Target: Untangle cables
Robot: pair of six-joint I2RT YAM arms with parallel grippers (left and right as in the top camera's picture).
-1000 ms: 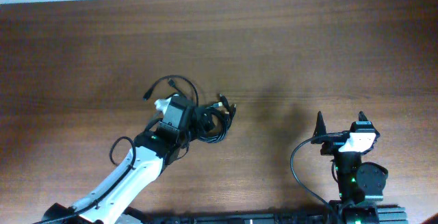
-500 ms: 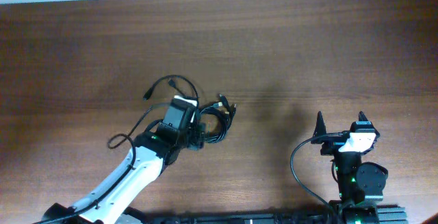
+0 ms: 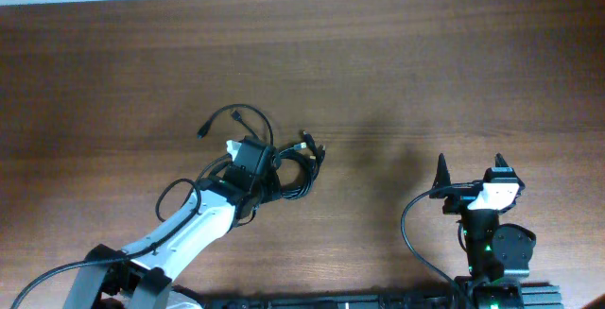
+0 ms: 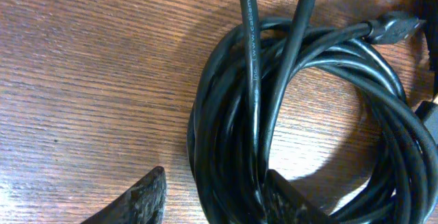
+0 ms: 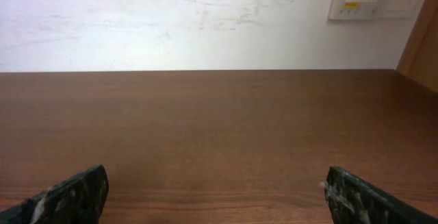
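Left wrist: "www.cablematte…" along cables [image 4: 250, 53] (partly legible)

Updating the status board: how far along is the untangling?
Nothing done yet: the cables lie in one tangled coil. In hand: the left gripper straddles one side of it, not clamped. The right gripper sits open, apart. Left: all the separating.

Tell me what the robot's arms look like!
The left arm is a white tube with a black boxy wrist. The right arm is black with tiny green lights and a looping black cable. Its fingers are dark, flat and scuffed.
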